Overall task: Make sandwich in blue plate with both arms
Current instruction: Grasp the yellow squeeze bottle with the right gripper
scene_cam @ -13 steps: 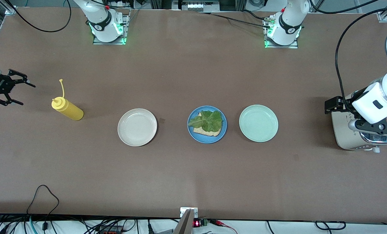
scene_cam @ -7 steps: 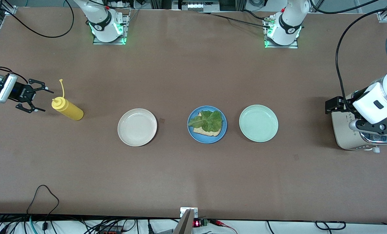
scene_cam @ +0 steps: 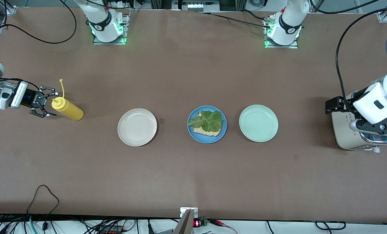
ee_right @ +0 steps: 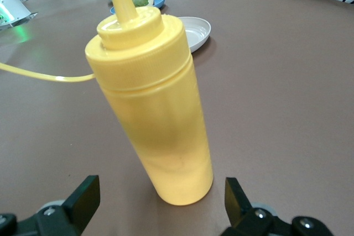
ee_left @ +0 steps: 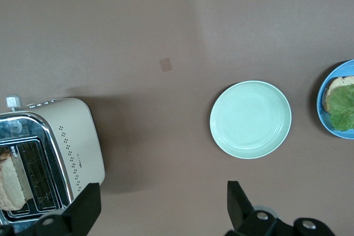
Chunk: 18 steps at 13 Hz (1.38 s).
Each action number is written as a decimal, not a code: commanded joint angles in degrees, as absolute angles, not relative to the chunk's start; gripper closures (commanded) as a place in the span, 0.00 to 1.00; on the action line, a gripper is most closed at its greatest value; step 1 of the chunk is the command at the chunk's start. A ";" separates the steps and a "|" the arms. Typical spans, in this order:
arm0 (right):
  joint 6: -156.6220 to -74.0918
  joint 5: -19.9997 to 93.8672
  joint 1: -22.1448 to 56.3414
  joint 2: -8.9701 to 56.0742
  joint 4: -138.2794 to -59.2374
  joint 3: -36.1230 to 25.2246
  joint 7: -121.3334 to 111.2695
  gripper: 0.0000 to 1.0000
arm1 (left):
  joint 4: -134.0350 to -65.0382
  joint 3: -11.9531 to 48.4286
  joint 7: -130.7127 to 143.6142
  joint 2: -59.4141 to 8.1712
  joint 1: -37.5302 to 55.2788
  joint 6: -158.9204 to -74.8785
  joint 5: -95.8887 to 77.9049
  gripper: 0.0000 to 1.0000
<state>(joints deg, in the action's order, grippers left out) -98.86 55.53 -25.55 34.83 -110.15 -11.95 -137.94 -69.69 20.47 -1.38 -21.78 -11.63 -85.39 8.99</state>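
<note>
Right pincer (scene_cam: 49, 104), jaws open, has swung in beside the yellow sauce bottle (scene_cam: 67, 109), likely grabbing it next, while left pincer (ee_left: 160, 205) waits open over the toaster (scene_cam: 351, 135); blue plate (scene_cam: 207, 138) mid-desk holds bread and lettuce (scene_cam: 207, 119).

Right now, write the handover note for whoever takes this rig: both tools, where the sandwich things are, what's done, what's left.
Right tool: open, at the yellow sauce bottle near the right arm's end, fingers either side of its cap end, not closed on it.
Left tool: open, empty, above the toaster at the left arm's end.
Blue plate: between the white plate and green plate; holds one bread slice with lettuce on top.
Done: bottom slice and lettuce.
Left: top slice; one slice shows in the toaster. Sauce probably comes next.
</note>
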 commanded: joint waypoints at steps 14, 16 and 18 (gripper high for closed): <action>-100.46 60.03 -20.75 37.53 -109.69 -6.77 -139.04 0.91 | -69.70 20.57 -1.05 -21.09 -11.87 -84.64 9.23 0.00; -101.51 60.12 -18.12 36.66 -109.51 -6.77 -138.17 1.00 | -69.70 20.65 -1.05 -21.01 -11.87 -84.64 9.23 0.00; -104.40 59.59 -13.56 32.72 -109.51 -6.85 -135.11 1.00 | -69.70 20.65 -1.05 -21.01 -11.87 -84.64 9.32 0.00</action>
<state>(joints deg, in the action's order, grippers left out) -102.21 59.59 -17.73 36.95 -109.28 -6.66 -137.99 -69.69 20.46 -1.38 -21.78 -11.66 -85.39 8.99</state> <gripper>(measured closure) 0.405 0.000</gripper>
